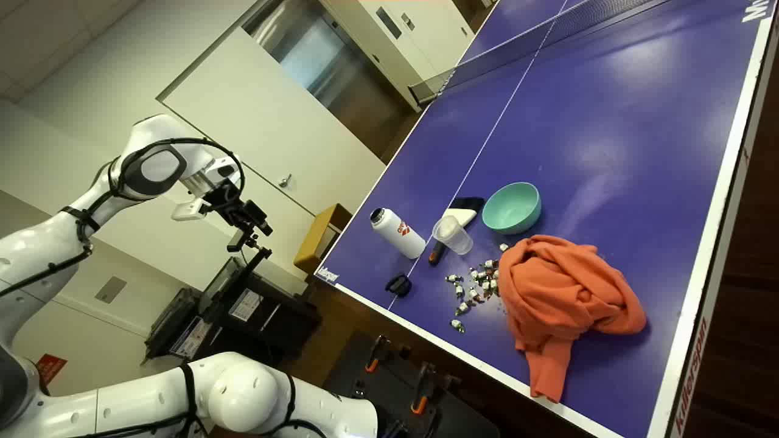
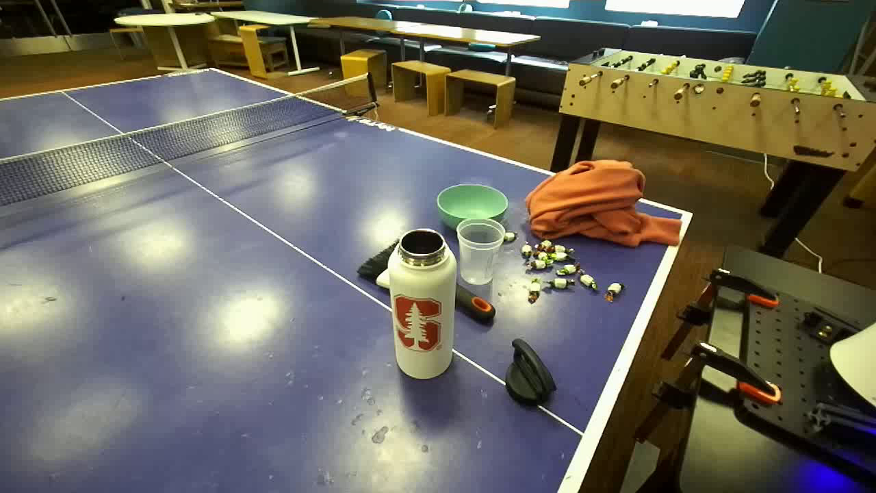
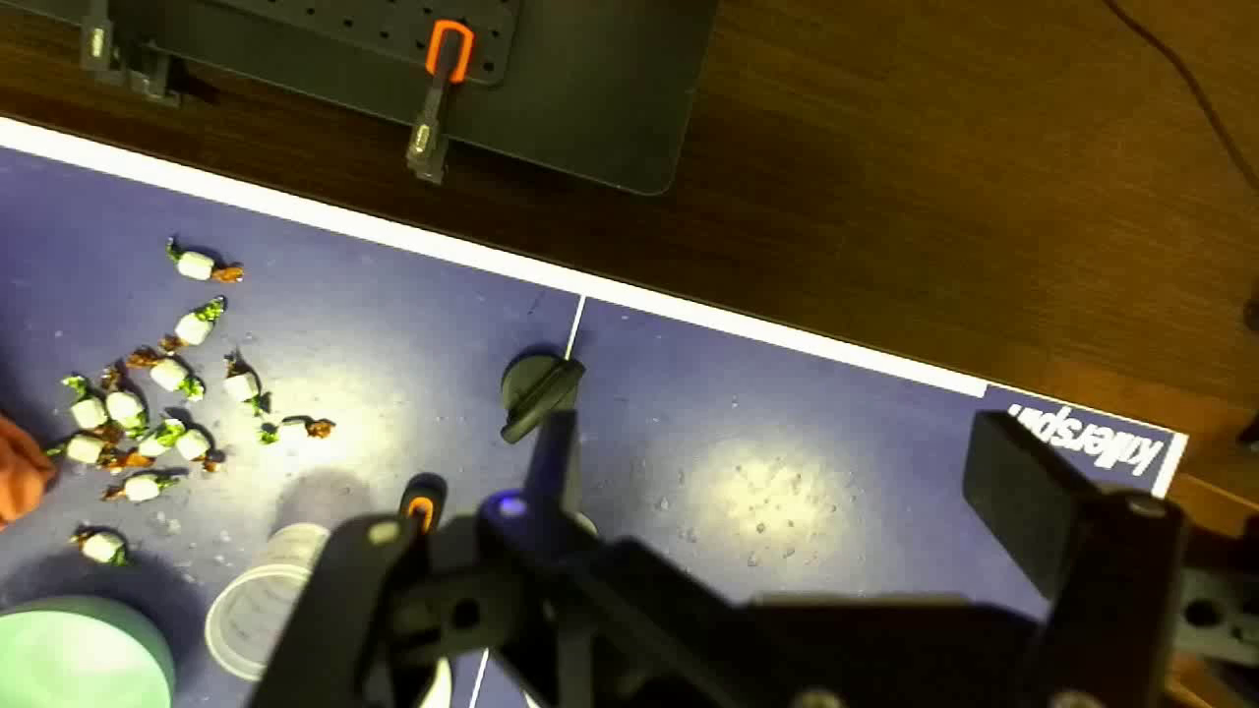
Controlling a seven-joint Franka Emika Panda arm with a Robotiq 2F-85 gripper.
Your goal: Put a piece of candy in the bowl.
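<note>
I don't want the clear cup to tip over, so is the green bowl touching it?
Apart. The wrist view, looking down, shows a strip of blue table between the green bowl and the clear cup.

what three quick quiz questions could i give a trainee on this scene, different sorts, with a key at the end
1. Multiple choice: a candy is meant for the bowl. Where do the visible candies lie?
a) in that bowl
b) loose on the table
c) on the net

2. True or false: in the wrist view, the hand is open.

3. Fill in the missing word: the white bottle stands upright and uncapped, with a black ____ near it on the table.

Key:
1. b
2. True
3. lid
</note>
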